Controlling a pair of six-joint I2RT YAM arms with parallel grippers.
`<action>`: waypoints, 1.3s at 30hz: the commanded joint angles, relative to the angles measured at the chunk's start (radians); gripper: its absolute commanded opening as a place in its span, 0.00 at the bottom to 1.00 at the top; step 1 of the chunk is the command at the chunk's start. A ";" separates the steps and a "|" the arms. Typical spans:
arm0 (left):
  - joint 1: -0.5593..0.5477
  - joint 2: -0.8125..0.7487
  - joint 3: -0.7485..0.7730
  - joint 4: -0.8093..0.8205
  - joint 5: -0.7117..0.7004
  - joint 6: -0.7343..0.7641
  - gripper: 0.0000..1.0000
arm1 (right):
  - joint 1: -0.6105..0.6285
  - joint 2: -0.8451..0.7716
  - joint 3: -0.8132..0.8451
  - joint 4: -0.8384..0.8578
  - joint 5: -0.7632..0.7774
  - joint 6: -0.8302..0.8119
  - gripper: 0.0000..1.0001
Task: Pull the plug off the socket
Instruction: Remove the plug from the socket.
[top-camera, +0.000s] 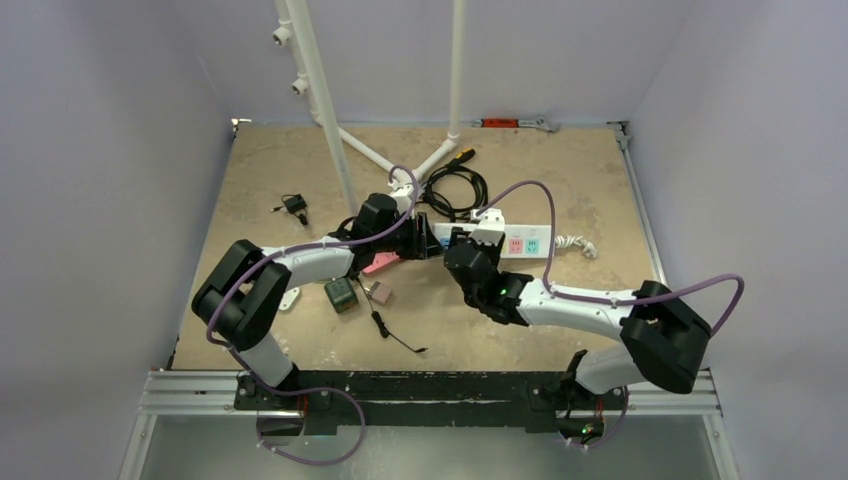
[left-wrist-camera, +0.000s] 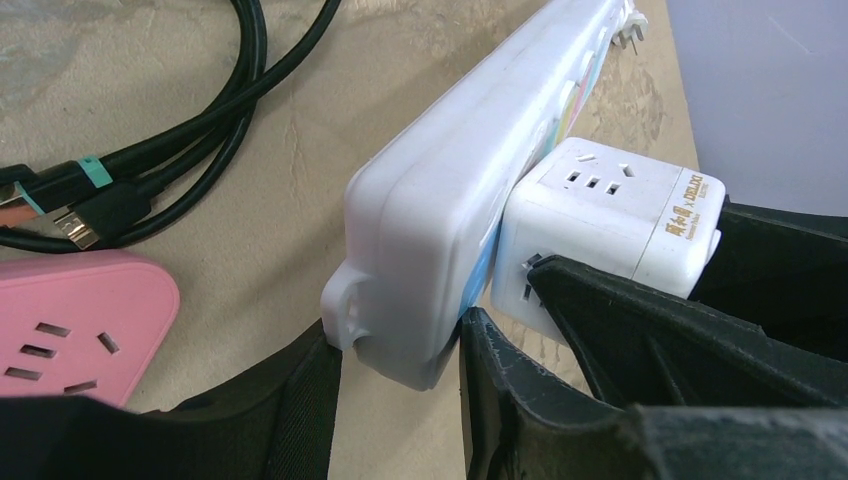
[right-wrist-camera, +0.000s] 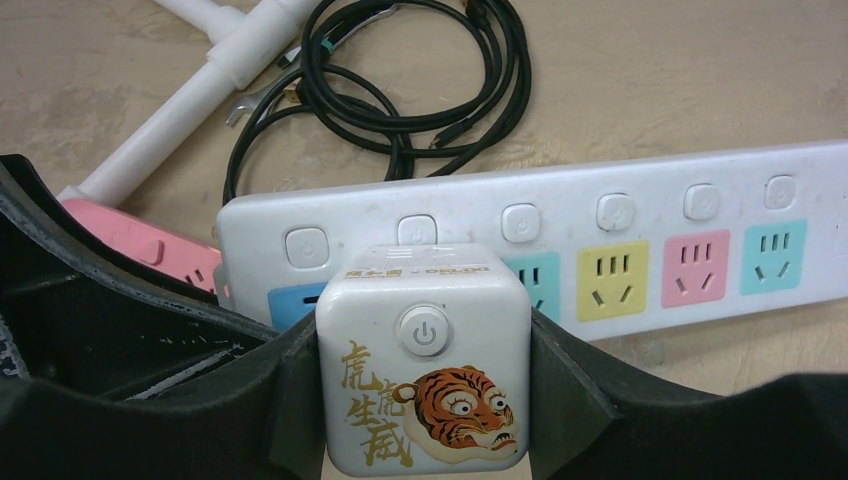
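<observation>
The plug (right-wrist-camera: 423, 360), a white cube w/ a tiger on it, sits tight on the socket strip (right-wrist-camera: 650, 195), at the 2nd hole from the strip's end. It looks still stuck in. Right gripper (right-wrist-camera: 423, 405) pinches the cube on 2 sides. Left gripper (left-wrist-camera: 400, 365) pinches the end of the strip.

What can go wrong:
- The cube is smooth, so the fingers may slide off in a hard pull.
- The left one holds only the tip, so the strip may slip out & come up w/ the plug.
- A crooked pull may bend the pins.
- If it pops free fast, the strip may bump the pink strip (left-wrist-camera: 80, 320) or black cables (right-wrist-camera: 420, 90) nearby.
</observation>
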 joint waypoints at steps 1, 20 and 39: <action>-0.019 0.015 -0.009 -0.084 -0.025 0.087 0.00 | -0.009 -0.012 0.056 0.020 0.095 0.030 0.00; -0.018 0.010 -0.007 -0.101 -0.050 0.092 0.00 | -0.343 -0.166 -0.076 0.172 -0.443 -0.012 0.00; -0.019 0.014 -0.004 -0.109 -0.061 0.094 0.00 | -0.027 -0.118 -0.008 0.084 0.112 -0.052 0.00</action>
